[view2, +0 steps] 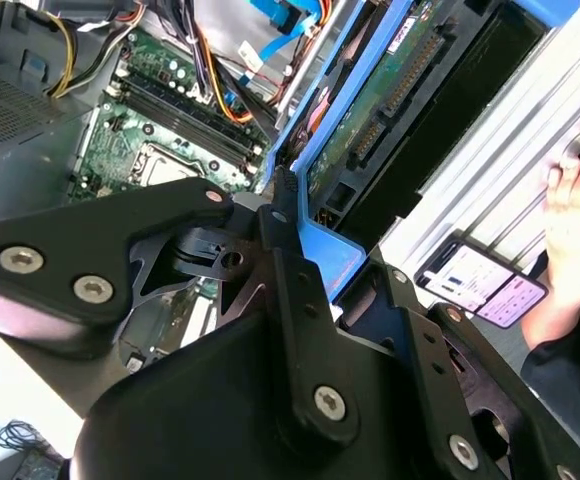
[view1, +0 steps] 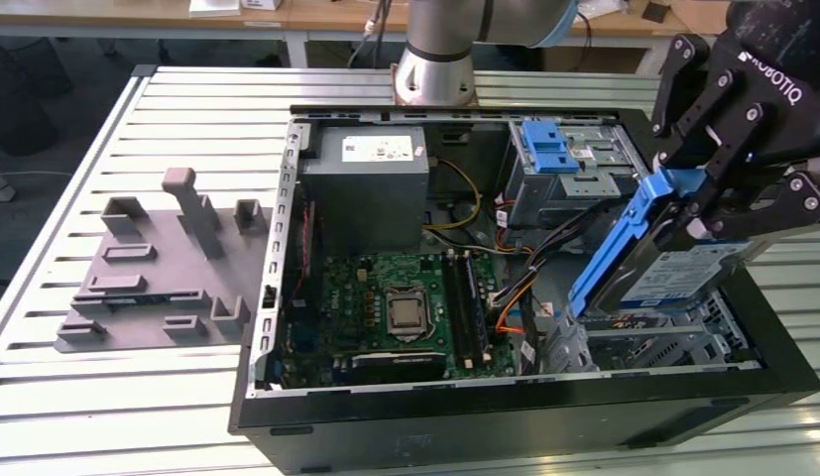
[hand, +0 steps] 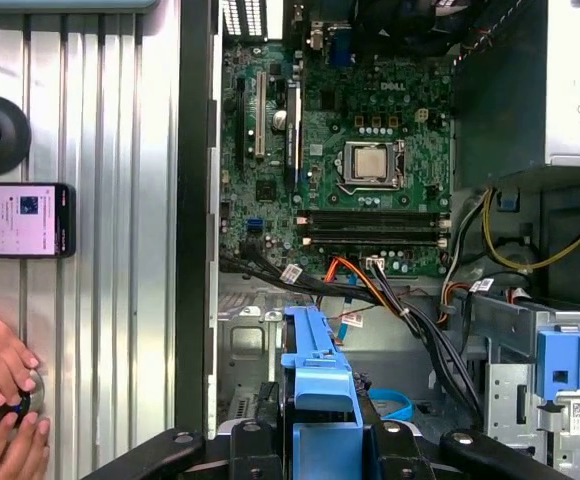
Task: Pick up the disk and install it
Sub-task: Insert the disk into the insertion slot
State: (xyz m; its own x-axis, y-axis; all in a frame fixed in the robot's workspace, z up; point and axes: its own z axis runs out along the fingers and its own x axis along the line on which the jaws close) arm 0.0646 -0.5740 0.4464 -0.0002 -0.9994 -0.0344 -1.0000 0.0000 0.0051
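The jaws were clamped on the disk (view1: 667, 273) by its blue frame, holding it just above the drive cage (view1: 647, 347) in the open case (view1: 516, 426), likely so it could enter end-first. Its long axis sloped steeply, with the lower end pointing into the cage. The label side showed in the exterior view.

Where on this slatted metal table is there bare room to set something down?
Bare slats of the metal table lie around the grey moulded plastic holder, on the exterior view's left. The open black computer case is crowded, with the gripper holding the blue-framed silver disk over it.
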